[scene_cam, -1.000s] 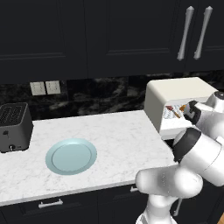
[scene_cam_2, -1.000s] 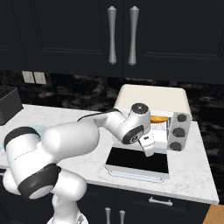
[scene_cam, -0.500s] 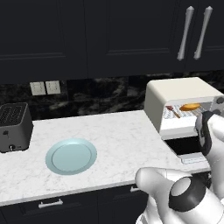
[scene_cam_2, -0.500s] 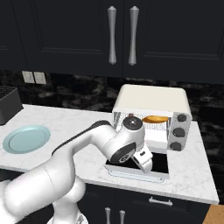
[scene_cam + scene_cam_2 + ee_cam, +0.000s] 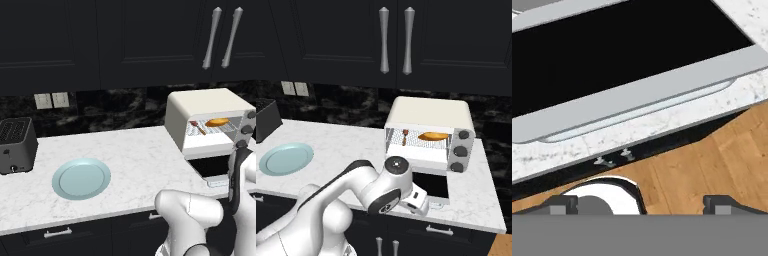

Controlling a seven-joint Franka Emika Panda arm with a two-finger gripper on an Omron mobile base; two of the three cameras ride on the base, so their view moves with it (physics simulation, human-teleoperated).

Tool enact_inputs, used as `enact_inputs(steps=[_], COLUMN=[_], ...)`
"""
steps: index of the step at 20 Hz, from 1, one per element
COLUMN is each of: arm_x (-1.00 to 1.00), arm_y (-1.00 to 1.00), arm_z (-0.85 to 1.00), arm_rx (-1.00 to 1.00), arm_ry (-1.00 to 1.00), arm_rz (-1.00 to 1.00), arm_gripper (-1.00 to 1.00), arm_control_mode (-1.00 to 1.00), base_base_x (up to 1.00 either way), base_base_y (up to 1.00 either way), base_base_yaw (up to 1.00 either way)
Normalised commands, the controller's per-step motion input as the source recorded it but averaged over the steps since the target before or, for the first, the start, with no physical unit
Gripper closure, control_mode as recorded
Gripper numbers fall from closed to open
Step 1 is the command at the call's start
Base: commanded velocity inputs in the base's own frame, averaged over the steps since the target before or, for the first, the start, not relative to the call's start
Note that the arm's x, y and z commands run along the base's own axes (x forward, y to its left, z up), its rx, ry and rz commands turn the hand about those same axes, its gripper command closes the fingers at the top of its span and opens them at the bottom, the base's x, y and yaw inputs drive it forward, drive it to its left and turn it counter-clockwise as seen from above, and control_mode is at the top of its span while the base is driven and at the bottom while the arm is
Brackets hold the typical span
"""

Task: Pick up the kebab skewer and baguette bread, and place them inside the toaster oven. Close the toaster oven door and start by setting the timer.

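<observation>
Two finger tips [image 5: 717, 202] spread wide, empty — hand low beyond toaster oven door [image 5: 637, 90].

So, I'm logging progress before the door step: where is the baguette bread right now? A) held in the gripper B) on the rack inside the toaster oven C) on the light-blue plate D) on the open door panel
B: the baguette bread lies on the wire rack inside the toaster oven, right of the kebab skewer, while the plate is bare and the toaster oven door hangs open, flat.
</observation>
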Motion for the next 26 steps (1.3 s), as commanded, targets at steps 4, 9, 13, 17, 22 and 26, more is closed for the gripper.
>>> enact_inputs(steps=[4, 9, 13, 17, 22, 26], arm_x=[0.04, 0.19, 0.03, 0.19, 0.33, 0.18], arm_y=[0.14, 0.01, 0.01, 0.0, 0.0, 0.0], arm_z=[-0.41, -0.24, -0.16, -0.02, -0.02, -0.1], arm_rx=[-0.11, -0.02, 0.0, 0.0, 0.0, 0.0], arm_ry=[0.01, -0.06, -0.09, -0.01, 0.0, 0.0], arm_rz=[0.37, 0.27, 0.18, 0.1, 0.03, 0.0], arm_gripper=[-1.0, -1.0, -1.0, -1.0, -1.0, -1.0], arm_control_mode=[-1.0, -1.0, -1.0, -1.0, -1.0, -1.0], base_base_x=[0.0, 0.0, 0.0, 0.0, 0.0, 0.0], base_base_y=[0.0, 0.0, 0.0, 0.0, 0.0, 0.0], base_base_yaw=[0.0, 0.0, 0.0, 0.0, 0.0, 0.0])
